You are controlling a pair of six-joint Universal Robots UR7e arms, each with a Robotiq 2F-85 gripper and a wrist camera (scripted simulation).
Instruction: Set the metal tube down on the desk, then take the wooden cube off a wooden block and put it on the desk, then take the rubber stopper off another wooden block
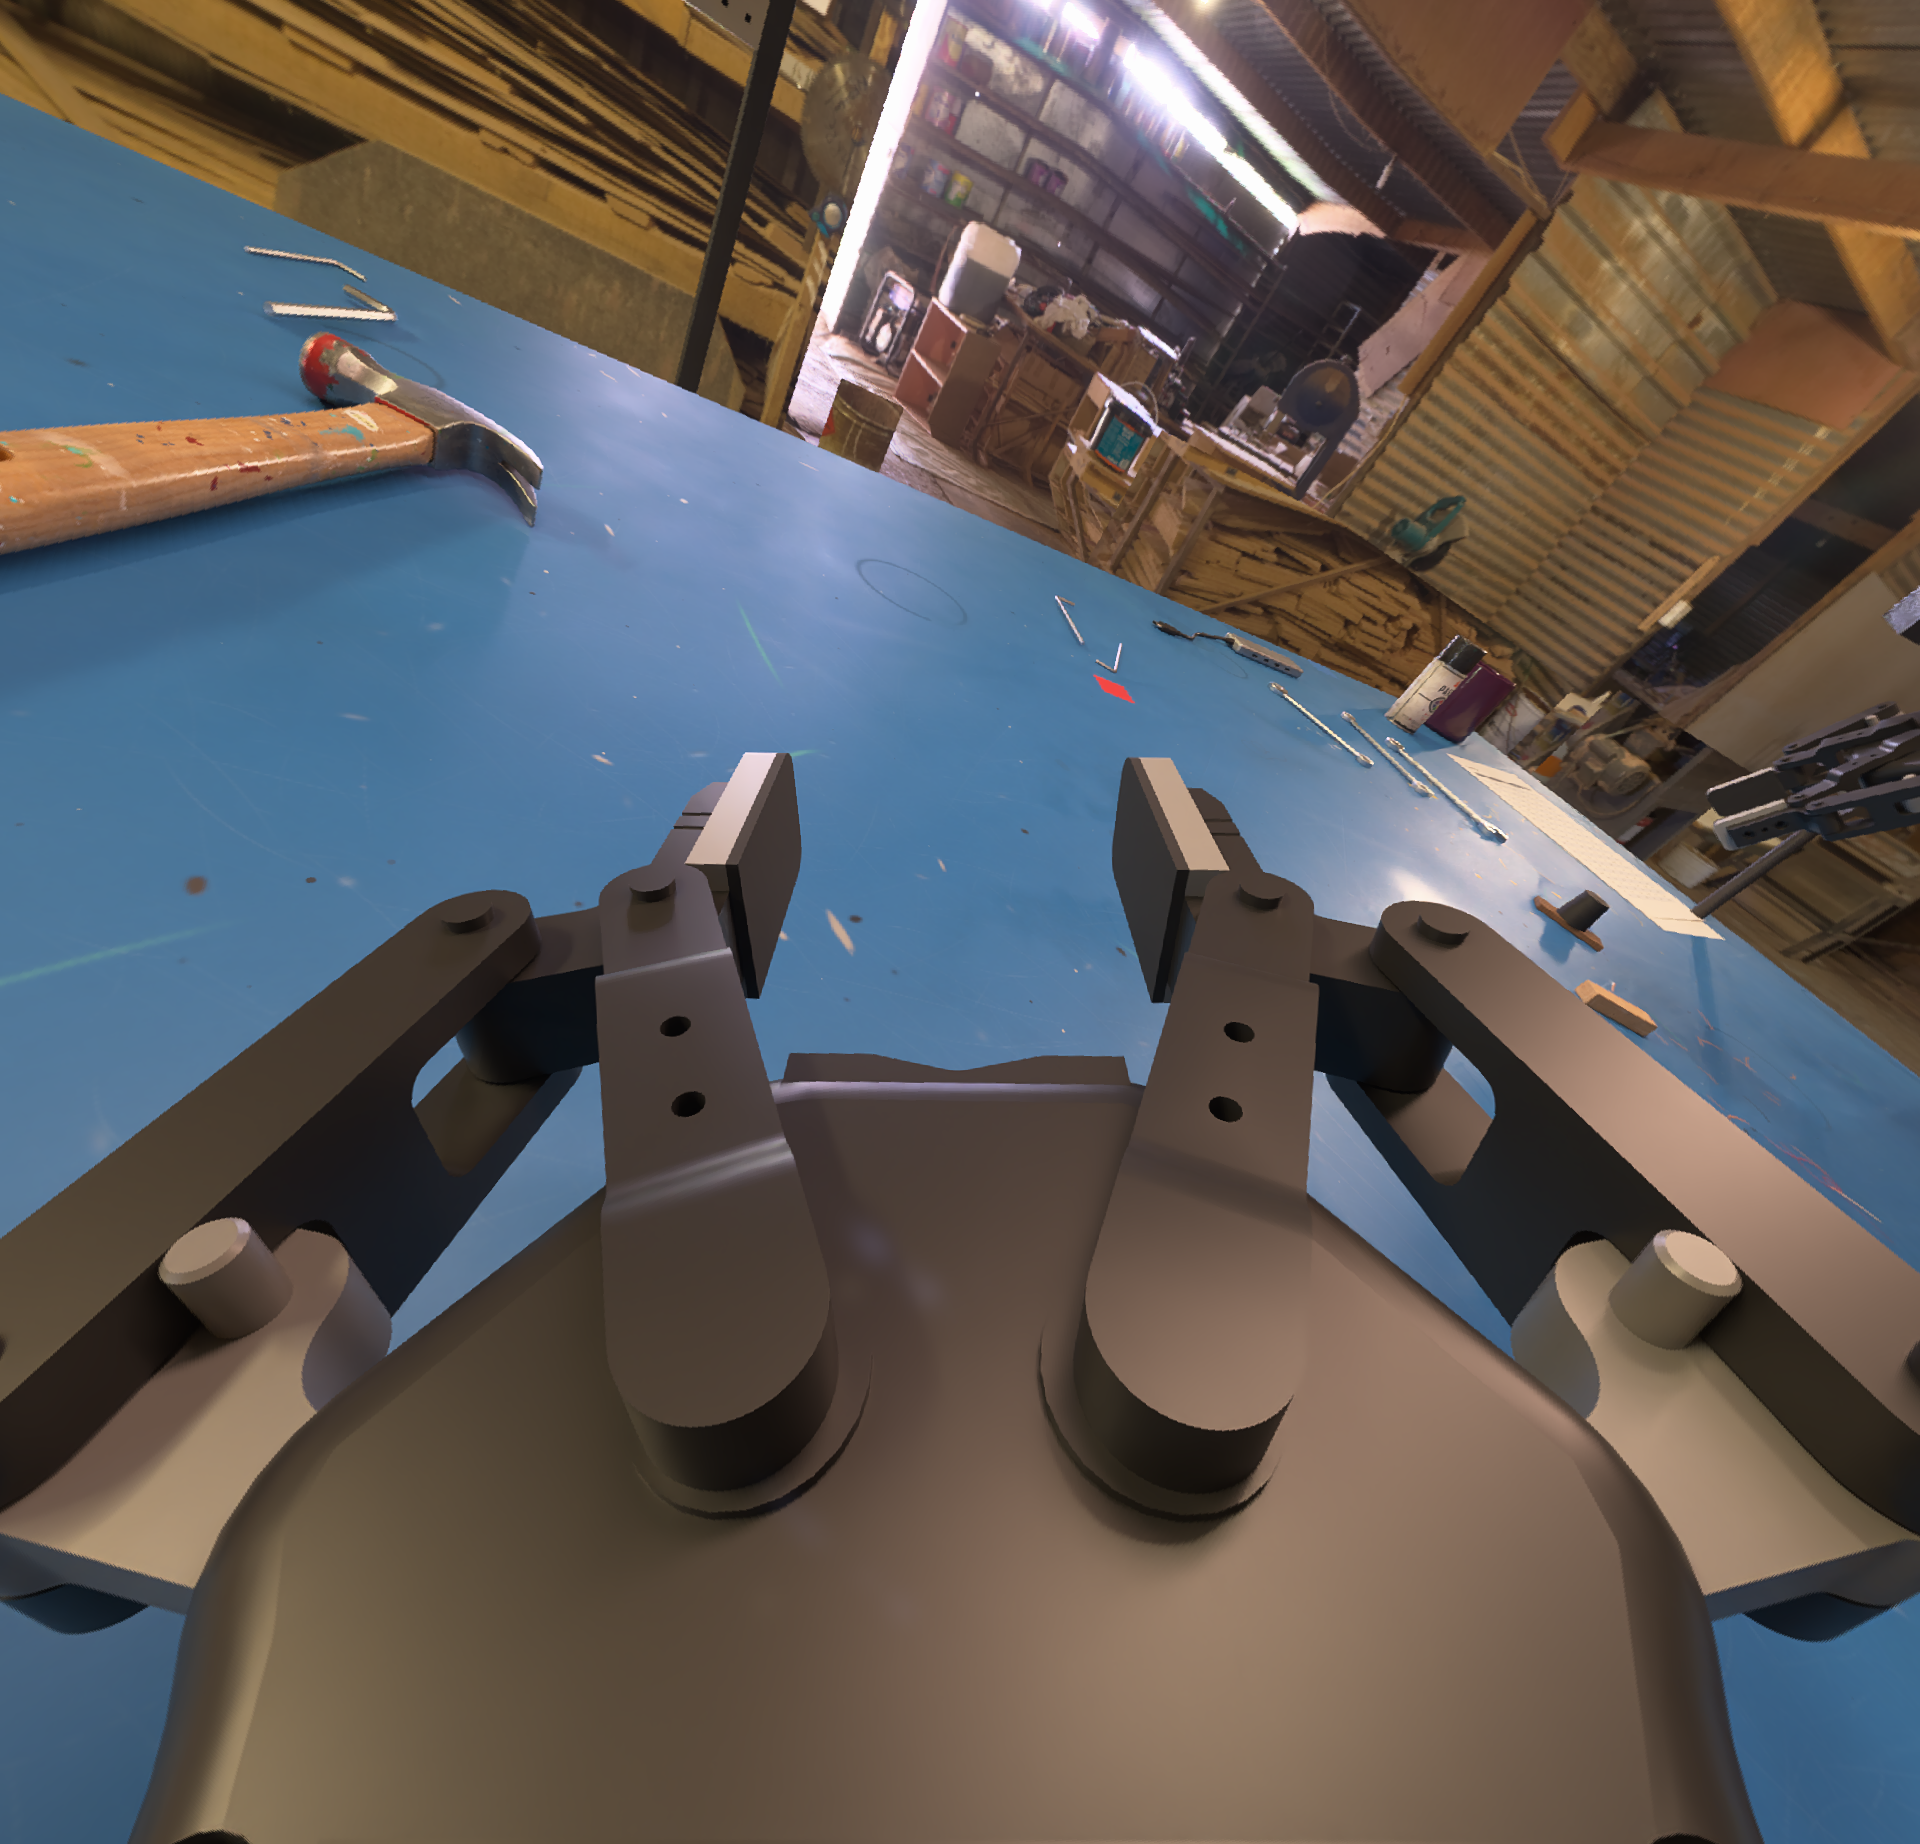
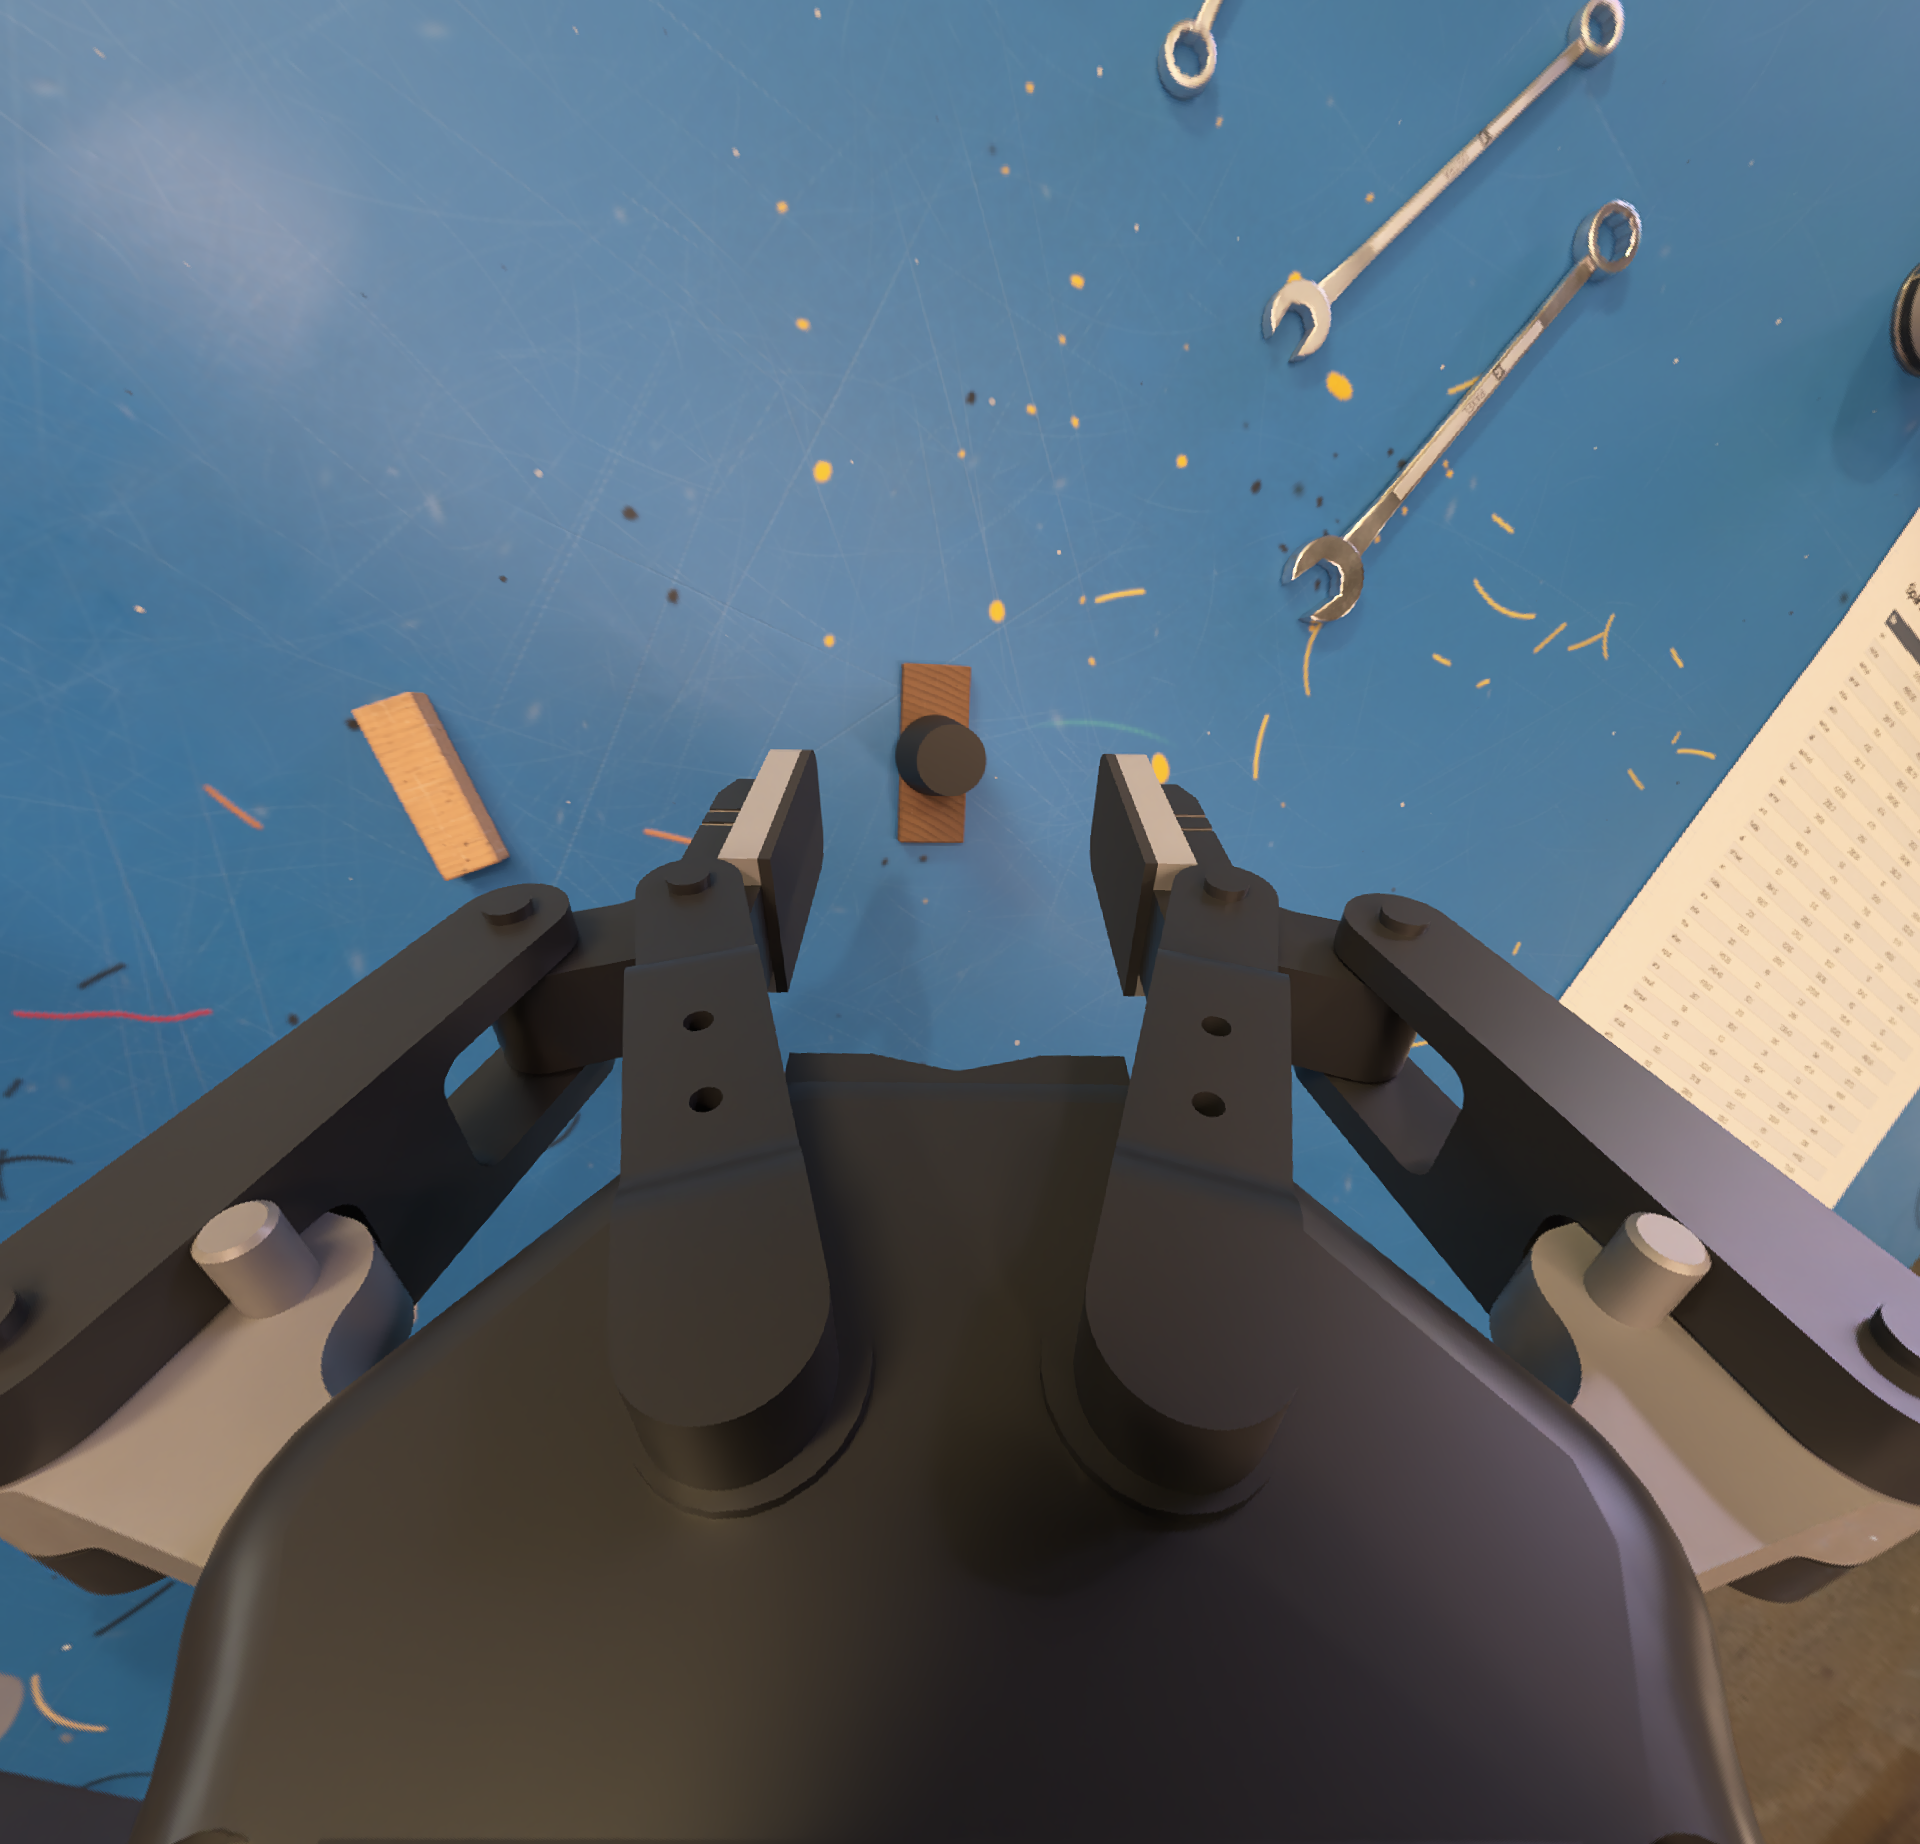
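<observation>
**Writing on the bench**

To the right of my right fingers a pale paper sheet (image 2: 1766, 890) lies at the desk's (image 2: 520, 340) edge, filled with rows of small print in a table under a dark header bar; it is too fine to make out. Two wrenches (image 2: 1455, 168) beside it carry stamped marks on their shanks. From my left side I see a white can (image 1: 1425, 691) with dark marking and a hammer (image 1: 208, 464) with paint splatter on its handle.
</observation>
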